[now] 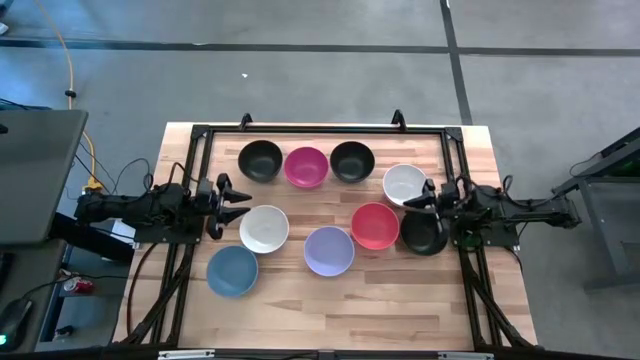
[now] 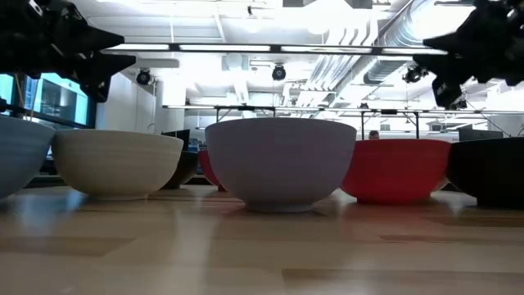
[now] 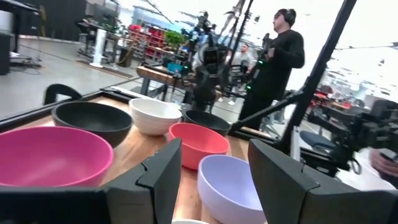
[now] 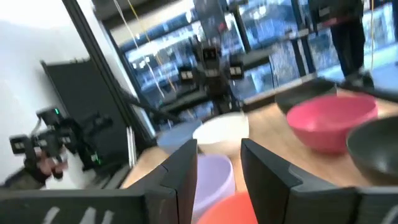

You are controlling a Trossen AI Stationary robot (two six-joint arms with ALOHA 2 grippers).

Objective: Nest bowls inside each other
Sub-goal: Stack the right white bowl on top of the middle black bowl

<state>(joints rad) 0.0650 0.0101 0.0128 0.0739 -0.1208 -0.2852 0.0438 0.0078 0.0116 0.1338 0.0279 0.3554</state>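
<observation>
Progress: none nested; nine round smooth plastic bowls (image 1: 329, 250) sit singly across the tabletop (image 1: 400, 300).
Left claw (image 1: 240, 199): part open, empty, left edge.
Right claw (image 1: 418, 197): seemingly parted, empty, right edge.

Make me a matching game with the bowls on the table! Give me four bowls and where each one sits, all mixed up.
Bowls:
1. blue bowl
2. magenta bowl
3. red bowl
4. lavender bowl

Places:
A. between two black bowls in the back row
B. touching the red bowl, on its left-arm side
C. front corner near the left arm, beside a white bowl
D. next to the black bowl under the right claw

Pairs: 1-C, 2-A, 3-D, 4-B
</observation>
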